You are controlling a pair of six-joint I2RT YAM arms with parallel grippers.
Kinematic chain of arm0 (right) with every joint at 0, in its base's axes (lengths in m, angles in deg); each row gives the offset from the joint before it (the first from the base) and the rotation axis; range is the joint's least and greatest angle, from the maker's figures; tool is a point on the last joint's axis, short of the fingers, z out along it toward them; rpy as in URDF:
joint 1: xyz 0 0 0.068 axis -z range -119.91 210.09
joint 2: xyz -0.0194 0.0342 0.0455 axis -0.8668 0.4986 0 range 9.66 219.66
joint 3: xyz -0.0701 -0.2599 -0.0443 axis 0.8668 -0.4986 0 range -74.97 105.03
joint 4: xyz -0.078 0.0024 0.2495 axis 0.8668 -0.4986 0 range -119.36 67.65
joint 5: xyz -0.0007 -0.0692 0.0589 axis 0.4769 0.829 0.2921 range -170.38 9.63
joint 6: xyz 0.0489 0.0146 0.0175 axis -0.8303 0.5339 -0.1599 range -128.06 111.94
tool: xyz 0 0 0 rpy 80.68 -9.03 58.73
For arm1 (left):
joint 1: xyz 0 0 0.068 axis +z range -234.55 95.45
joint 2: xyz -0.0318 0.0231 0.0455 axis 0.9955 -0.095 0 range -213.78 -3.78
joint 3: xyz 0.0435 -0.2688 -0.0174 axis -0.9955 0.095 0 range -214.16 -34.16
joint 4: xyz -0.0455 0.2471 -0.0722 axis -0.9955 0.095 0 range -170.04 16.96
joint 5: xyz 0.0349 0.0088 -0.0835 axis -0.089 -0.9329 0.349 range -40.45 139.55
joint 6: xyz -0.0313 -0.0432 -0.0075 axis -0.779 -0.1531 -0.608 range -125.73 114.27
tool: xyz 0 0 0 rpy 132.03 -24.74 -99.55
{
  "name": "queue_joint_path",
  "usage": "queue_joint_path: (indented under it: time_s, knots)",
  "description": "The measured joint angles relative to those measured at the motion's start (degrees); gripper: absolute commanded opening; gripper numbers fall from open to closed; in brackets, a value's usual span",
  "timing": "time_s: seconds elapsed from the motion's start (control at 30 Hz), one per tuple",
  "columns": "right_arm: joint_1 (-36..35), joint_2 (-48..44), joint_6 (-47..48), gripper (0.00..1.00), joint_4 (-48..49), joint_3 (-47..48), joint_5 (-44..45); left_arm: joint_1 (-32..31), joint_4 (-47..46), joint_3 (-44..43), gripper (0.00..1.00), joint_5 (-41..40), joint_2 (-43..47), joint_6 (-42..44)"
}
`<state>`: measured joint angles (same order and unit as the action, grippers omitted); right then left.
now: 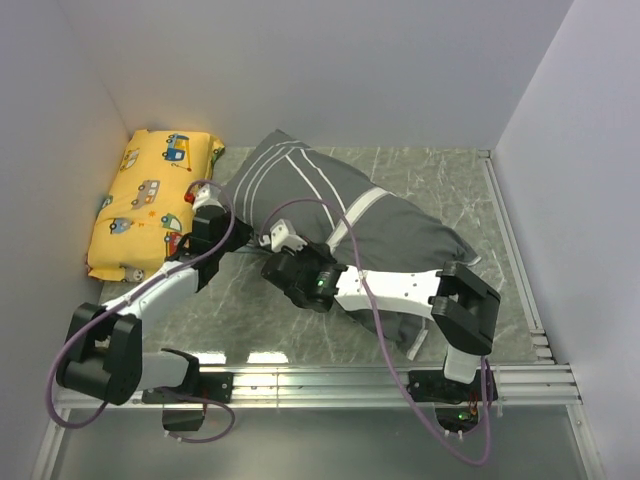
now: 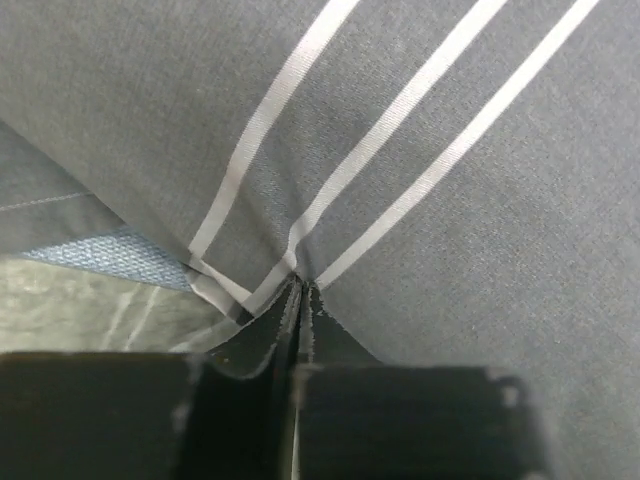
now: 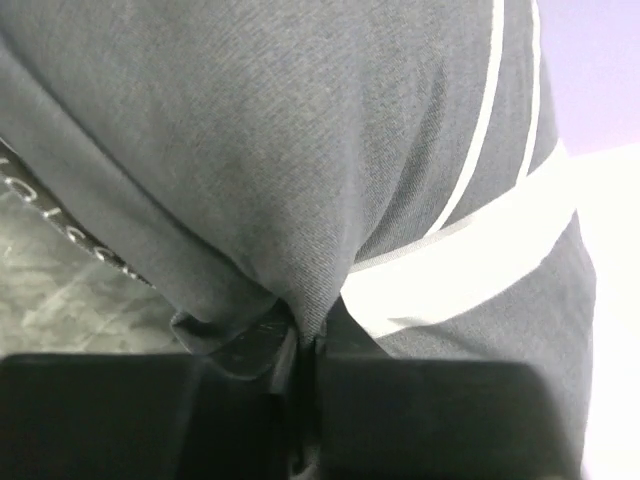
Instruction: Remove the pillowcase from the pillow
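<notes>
On the marble table (image 1: 450, 175), left claw (image 2: 298, 300) and right claw (image 3: 305, 340) each pinch the pillowcase (image 1: 400, 225), pillow hidden inside.

No legible text, brand or number in any view. Right wrist view: pale lettering runs along a dark strip (image 3: 60, 225) at the left edge, beside the pillowcase (image 3: 300, 150); the characters are too blurred to read. Yellow pillow (image 1: 150, 205), far left: cartoon vehicle print, no readable lettering.

Pillow hidden inside pillowcase (image 1: 300, 185), tips of left fingers (image 2: 258, 342) and right fingers (image 3: 255, 352) under fabric
</notes>
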<state>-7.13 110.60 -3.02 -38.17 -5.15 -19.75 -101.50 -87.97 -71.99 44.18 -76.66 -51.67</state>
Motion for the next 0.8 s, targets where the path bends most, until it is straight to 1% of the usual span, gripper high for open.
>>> queue_joint_path:
  time_s: [0.1, 0.2, 0.33, 0.43, 0.53, 0.6, 0.63, 0.73, 0.77, 0.8]
  knots:
    - [0.35, -0.42, 0.20, 0.00, -1.92, 2.14, -0.74, 0.00, 0.26, -1.66, 0.00, -0.09, -0.85, 1.07]
    - [0.28, -1.70, 0.39, 0.00, -4.92, 5.05, -2.12, 0.00, 1.55, -4.20, 0.01, -0.61, 0.44, 1.84]
    - [-0.44, -4.66, 0.11, 0.00, -11.39, 11.76, -5.64, -0.02, 6.12, -7.87, 0.01, -2.29, 6.60, 3.45]
    - [-0.90, -6.82, -1.05, 0.00, -16.76, 20.31, -10.80, -0.07, 9.84, -13.68, 0.00, -3.89, 11.06, 5.33]
    - [1.01, -10.05, -3.85, 0.00, -19.91, 26.99, -17.77, -0.31, 12.48, -22.77, 0.00, -3.91, 10.54, 7.30]
    - [4.83, -12.81, -7.19, 0.00, -20.26, 28.11, -23.96, -0.85, 13.46, -30.23, 0.01, -3.13, 7.19, 8.44]
    - [8.35, -14.21, -9.14, 0.00, -20.06, 27.65, -27.61, -1.31, 13.60, -34.88, 0.01, -2.16, 4.57, 9.03]
    - [20.37, -17.35, -15.63, 0.00, -16.11, 20.87, -36.92, -2.86, 12.44, -42.99, 0.01, 0.22, -3.45, 10.16]
    - [24.17, -17.64, -17.51, 0.00, -14.36, 17.35, -39.17, -3.37, 12.48, -44.28, 0.05, 0.85, -5.73, 10.40]
    - [27.12, -17.42, -18.91, 0.00, -13.09, 14.60, -41.11, -4.07, 12.55, -45.20, 0.13, 1.33, -8.09, 10.73]
